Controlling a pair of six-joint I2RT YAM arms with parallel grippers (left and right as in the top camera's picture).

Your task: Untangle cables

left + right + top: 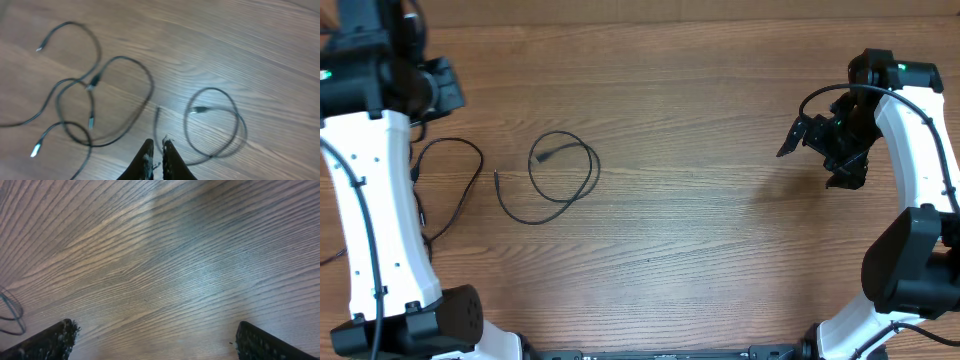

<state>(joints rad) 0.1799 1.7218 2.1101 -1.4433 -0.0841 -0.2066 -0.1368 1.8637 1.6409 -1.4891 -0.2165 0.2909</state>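
Observation:
One thin black cable lies in a loose coil (564,166) on the wooden table, with a tail ending at the left (498,176). The coil also shows in the left wrist view (215,125). More black cables with silver plug tips lie in overlapping loops by the left arm (450,190), and show at the left of the left wrist view (92,97). My left gripper (157,145) is shut and empty, raised above the table near the coil's tail. In the overhead view it sits at the far left (445,90). My right gripper (155,335) is open and empty over bare wood at the right (818,158), far from the cables.
The table is brown wood grain (700,230). Thicker black wires run along the white left arm (370,230). A bit of cable loop shows at the left edge of the right wrist view (10,311).

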